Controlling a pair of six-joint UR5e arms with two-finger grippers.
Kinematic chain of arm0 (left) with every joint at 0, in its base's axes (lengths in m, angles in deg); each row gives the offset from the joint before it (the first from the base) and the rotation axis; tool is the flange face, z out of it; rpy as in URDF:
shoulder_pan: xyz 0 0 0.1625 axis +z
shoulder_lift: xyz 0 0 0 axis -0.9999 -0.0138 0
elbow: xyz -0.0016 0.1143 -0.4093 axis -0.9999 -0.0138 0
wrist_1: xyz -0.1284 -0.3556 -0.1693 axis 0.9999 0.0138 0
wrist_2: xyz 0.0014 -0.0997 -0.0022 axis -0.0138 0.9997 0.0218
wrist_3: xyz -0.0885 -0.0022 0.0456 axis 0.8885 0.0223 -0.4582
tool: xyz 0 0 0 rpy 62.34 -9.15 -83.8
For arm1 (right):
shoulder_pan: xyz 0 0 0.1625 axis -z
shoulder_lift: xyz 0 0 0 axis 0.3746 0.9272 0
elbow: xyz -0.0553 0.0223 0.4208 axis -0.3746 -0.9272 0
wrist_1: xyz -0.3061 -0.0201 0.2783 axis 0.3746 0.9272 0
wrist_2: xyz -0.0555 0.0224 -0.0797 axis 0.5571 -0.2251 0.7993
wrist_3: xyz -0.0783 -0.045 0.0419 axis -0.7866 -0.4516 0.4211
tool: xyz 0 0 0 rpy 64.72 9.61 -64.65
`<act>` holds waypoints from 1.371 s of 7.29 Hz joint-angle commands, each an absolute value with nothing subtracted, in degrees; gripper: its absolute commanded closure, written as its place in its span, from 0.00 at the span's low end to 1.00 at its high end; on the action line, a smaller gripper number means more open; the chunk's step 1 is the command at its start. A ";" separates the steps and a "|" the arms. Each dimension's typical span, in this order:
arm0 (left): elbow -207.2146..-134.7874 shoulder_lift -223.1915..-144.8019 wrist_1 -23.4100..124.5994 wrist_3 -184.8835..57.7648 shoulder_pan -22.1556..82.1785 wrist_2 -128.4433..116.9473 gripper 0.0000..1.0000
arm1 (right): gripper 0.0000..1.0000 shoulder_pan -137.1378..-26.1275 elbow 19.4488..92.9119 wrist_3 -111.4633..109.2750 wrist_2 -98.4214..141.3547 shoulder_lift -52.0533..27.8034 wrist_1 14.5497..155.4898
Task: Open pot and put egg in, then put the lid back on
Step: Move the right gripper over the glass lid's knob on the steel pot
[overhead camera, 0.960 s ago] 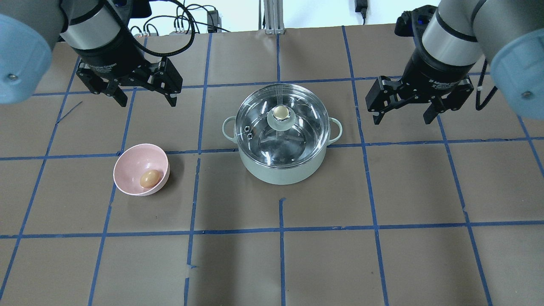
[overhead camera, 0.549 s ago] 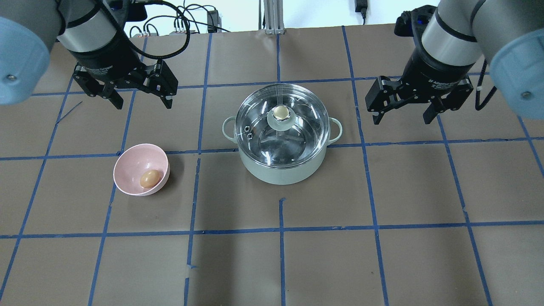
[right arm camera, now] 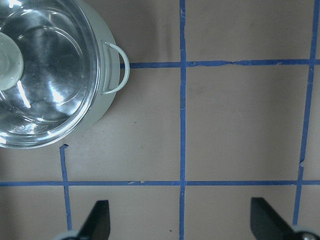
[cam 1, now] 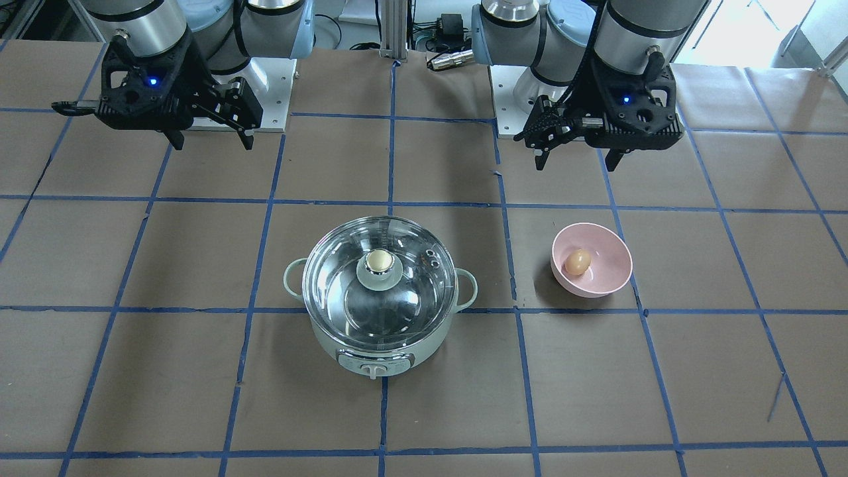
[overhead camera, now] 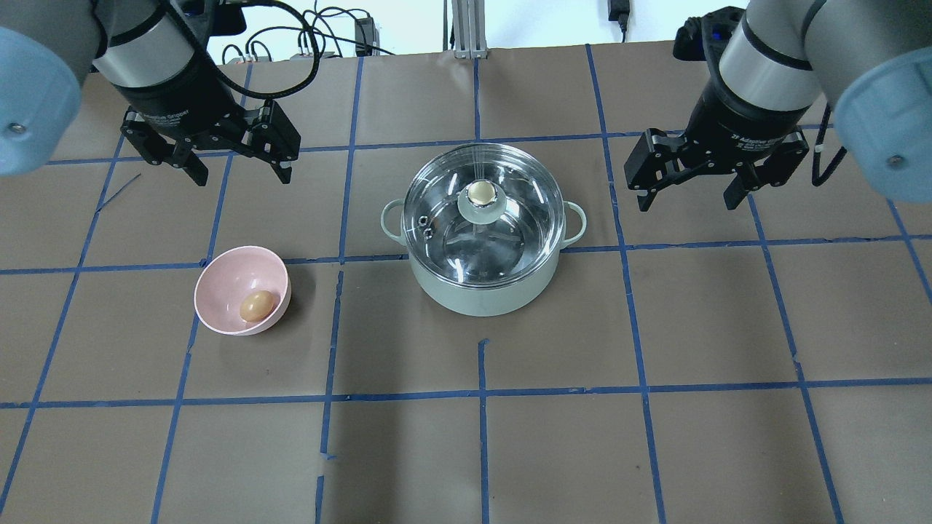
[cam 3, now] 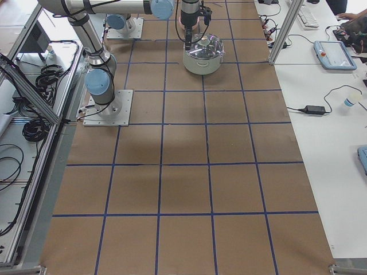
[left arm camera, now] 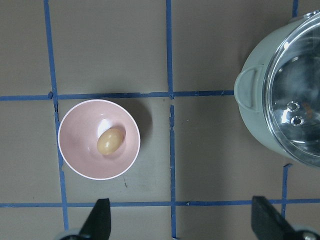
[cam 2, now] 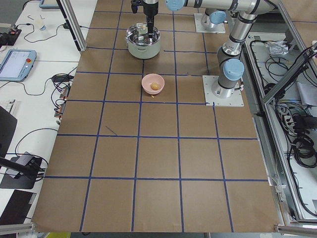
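Showing the left gripper (overhead camera: 242, 177) shifting slightly outward, away from the pot (overhead camera: 480, 300), compared with one second earlier; showing the right gripper (overhead camera: 684, 206) barely moving. Hanging above the table (overhead camera: 655, 327) with both sets of jaws spread wide and empty. Sitting between the two sets of jaws, well apart from each: the pot, with the lid (overhead camera: 524, 211) closed on it and the beige knob (overhead camera: 480, 192) upright at centre. Lying below and ahead of the left jaws, nearer one finger than the other in the left wrist view: the egg (overhead camera: 256, 306), resting low inside the pink bowl (overhead camera: 222, 280).

Judging the task as not yet begun, with lid removal coming first. Risking, at the lid: pinching the small rounded knob off centre, letting the glass disc tilt, scrape the rim or slip free. Risking, at the egg: closing too hard and cracking the shell, or nudging it into rolling along the curved bowl floor; also pushing a probably light bowl across the table with a descending finger. Standing in the way of the left jaws: nothing, the bowl leaving room for the fingers around the egg. Standing nearest the right jaws: the pot's loop handle (right arm camera: 128, 67), beside rather than across the path to the knob.
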State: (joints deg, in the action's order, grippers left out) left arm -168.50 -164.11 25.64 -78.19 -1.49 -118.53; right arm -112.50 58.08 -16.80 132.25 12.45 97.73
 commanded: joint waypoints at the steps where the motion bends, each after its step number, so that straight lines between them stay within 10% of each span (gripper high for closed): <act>1: -168.54 -164.14 25.63 -78.20 -1.50 -118.69 0.01 | 0.00 -113.31 57.49 -15.67 131.76 10.11 103.59; 10: -168.27 -164.05 25.72 -79.17 -0.44 -118.42 0.01 | 0.01 -130.10 47.03 4.10 132.11 -11.71 118.75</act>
